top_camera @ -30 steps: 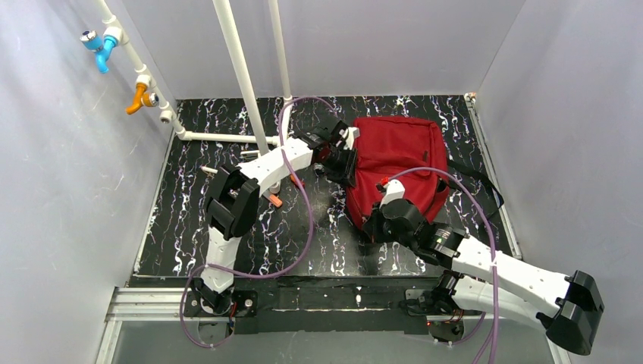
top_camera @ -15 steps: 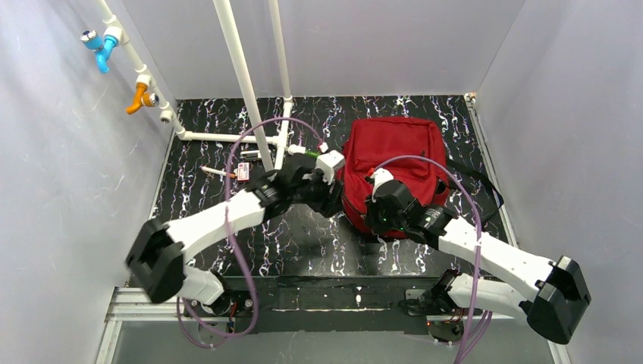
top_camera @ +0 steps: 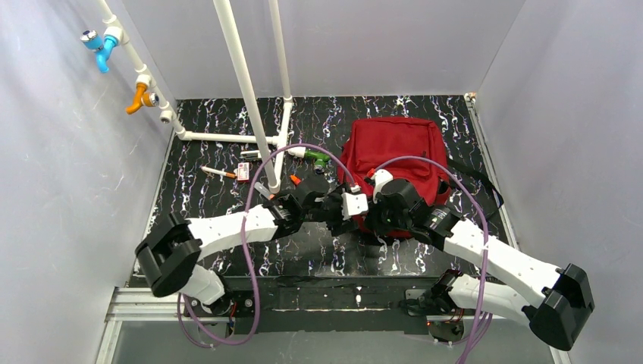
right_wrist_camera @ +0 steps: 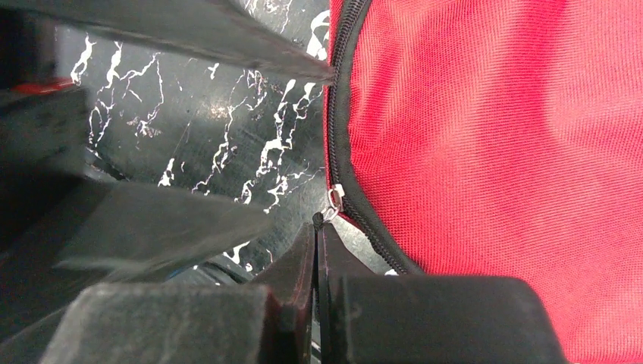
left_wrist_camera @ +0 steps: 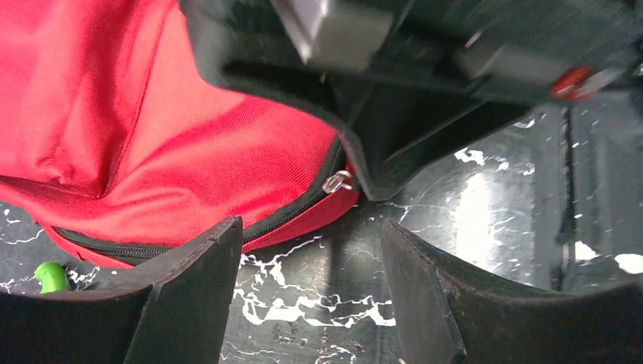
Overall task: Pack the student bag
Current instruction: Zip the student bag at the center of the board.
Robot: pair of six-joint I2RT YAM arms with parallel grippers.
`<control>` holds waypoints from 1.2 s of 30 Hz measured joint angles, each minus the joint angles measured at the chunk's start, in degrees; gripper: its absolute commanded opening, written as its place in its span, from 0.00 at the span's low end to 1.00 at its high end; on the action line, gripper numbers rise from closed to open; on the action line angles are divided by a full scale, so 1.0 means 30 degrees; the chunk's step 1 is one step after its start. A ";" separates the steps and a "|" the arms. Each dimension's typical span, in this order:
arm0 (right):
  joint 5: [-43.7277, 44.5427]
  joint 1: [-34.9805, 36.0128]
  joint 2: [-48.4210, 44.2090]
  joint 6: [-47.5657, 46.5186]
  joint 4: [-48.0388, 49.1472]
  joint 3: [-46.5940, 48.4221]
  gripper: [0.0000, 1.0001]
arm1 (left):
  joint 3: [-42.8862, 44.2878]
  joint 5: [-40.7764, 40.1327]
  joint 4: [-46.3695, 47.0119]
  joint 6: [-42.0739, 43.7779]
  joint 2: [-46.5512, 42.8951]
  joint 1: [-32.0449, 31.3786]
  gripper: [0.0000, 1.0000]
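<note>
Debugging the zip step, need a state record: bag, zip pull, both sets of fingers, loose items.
bag: red, lying on the table, zip closed where visible
zip pull: at the bag's near-left corner
right fingers: shut, tips at the pull; grip not confirmable
left fingers: open, empty, facing that corner
loose items: green item and pen, left of the bag by the white pipe

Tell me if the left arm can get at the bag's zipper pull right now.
Probably yes, though it's crowded. The left fingers stand open just short of the zipper pull, only table between; the right fingers, shut, sit right at it.
</note>
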 measured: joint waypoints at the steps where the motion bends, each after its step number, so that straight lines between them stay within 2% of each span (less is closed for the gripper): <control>1: -0.0015 0.0000 0.0000 -0.0007 -0.0131 0.0073 0.01 | 0.0000 0.0073 0.0168 0.0270 0.0379 0.0007 0.63; 4: -0.0066 -0.0007 0.0000 -0.0022 -0.0546 0.0328 0.01 | -0.0029 0.0015 0.1086 0.0867 0.1749 0.0029 0.59; 7: -0.0036 -0.0109 0.0007 -0.0022 -0.1253 0.0386 0.01 | -0.0226 -0.0226 0.3490 0.1086 0.2973 0.0000 0.47; 8: -0.0022 -0.0124 0.0000 -0.0022 -0.1406 0.0386 0.01 | -0.0233 -0.0379 0.4371 0.1056 0.3373 -0.0044 0.36; 10: 0.0233 -0.0146 0.0015 -0.0073 -0.1559 0.0386 0.01 | -0.0291 -0.0576 0.5646 0.0933 0.3942 -0.0204 0.07; 11: 0.0437 -0.0226 0.0022 -0.0117 -0.1610 0.0386 0.01 | -0.0350 -0.0787 0.6382 0.0889 0.4248 -0.0350 0.00; 15: 0.1727 -0.0364 0.0146 -0.0066 -0.2127 0.0503 0.01 | -0.0903 -0.2448 0.8116 0.1035 0.4670 -0.0758 0.00; 21: 0.4889 -0.0546 0.0648 0.1173 -0.4459 0.2375 0.01 | -0.4393 -0.5085 0.9981 0.1552 0.3308 -0.0634 0.00; 25: 0.5712 -0.1042 0.0546 0.2164 -0.5996 0.3249 0.01 | -0.6171 -0.5705 1.0382 0.1486 0.1443 -0.0015 0.00; 30: 0.6003 -0.1100 0.0554 0.3155 -0.6878 0.4036 0.01 | -0.6550 -0.5858 1.0761 0.1428 0.0226 0.0102 0.00; 33: 0.5989 -0.1100 0.0539 0.3271 -0.7162 0.4466 0.01 | -0.6550 -0.5719 1.0659 0.1282 0.0051 0.0109 0.35; 35: 0.5552 -0.1188 0.0299 0.2725 -0.7235 0.4597 0.01 | -0.6550 -0.5472 0.9901 0.0896 -0.0393 0.0255 0.51; 36: 0.5217 -0.1282 0.0051 0.2390 -0.7278 0.4590 0.01 | -0.6550 -0.5340 0.9471 0.0605 -0.0648 0.0364 0.56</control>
